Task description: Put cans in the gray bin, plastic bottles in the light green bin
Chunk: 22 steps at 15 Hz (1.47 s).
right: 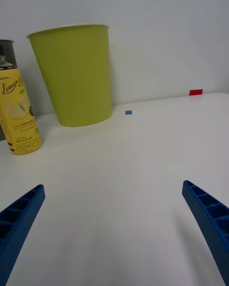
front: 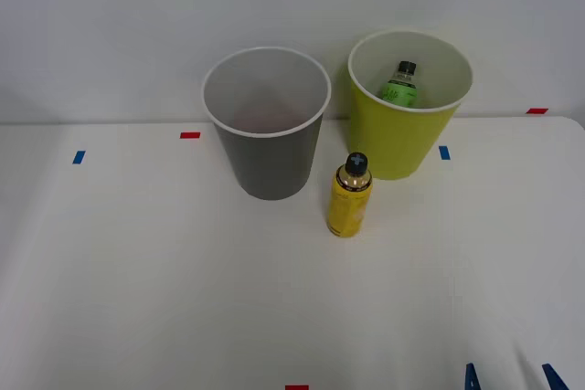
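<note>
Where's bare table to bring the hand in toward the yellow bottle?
Bare table lies between the open right hand and the yellow bottle, and left of the gray bin. Crowded where the bottle stands close before both bins, the light green bin included.

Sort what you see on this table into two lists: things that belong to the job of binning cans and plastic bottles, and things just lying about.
Belongs to the job:
gray bin
light green bin
yellow bottle, upright on the table
green-label bottle, inside the light green bin
right gripper, open

Just lying about:
red tape marks
blue tape marks
</note>
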Tool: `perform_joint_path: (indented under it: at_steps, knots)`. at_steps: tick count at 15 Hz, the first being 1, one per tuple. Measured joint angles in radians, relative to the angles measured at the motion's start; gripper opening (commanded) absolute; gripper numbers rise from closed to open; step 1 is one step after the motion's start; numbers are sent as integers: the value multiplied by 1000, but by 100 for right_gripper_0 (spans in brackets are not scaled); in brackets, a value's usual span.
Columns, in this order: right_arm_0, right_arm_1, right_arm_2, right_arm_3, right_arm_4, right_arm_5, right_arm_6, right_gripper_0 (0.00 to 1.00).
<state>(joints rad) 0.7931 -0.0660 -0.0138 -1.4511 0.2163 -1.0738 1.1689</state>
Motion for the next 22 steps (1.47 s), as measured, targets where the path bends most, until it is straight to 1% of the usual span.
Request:
perform_joint_path:
  at_steps: [22]
  knots:
    - [0,0,0,0,0,0,0,100]
